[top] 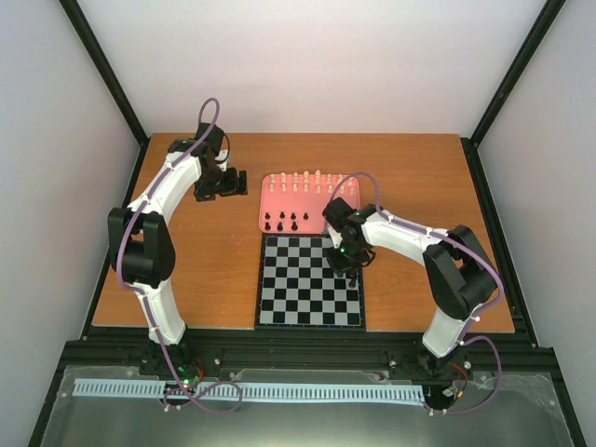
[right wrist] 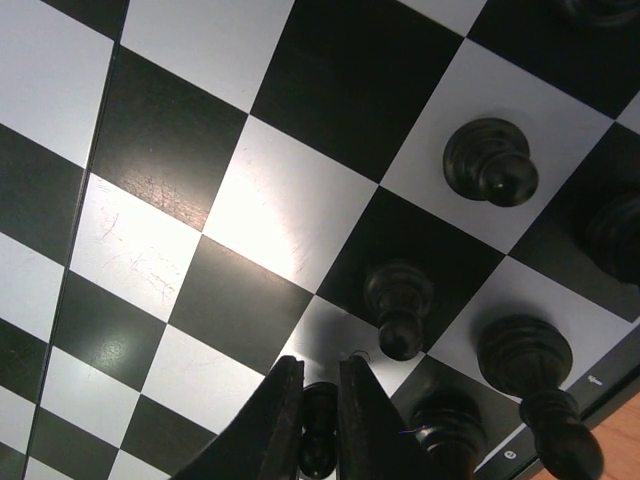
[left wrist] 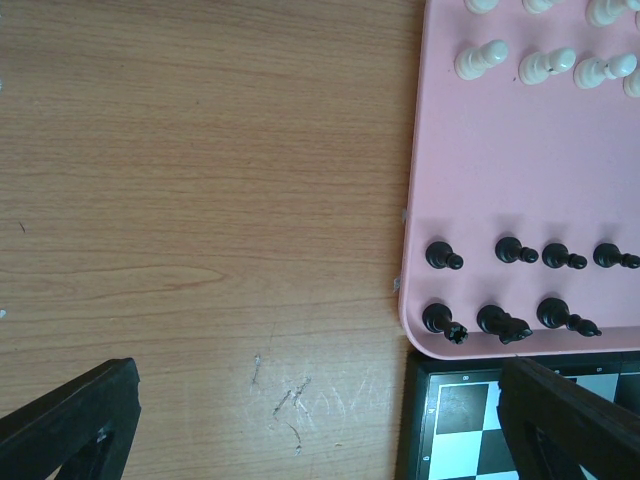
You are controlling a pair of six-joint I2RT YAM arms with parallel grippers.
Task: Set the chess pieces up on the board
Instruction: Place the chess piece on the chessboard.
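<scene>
While the right gripper (right wrist: 320, 375) is clamping a black piece (right wrist: 318, 440) on the chessboard (right wrist: 300, 200), slow vertical release is looking safest; left gripper (left wrist: 318, 375) hanging, jaws apart.

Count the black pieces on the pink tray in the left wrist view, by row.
Black pieces in the row farther from the board: 4
Black pieces in the row nearest the board: 3
Total on the pink tray: 7
</scene>
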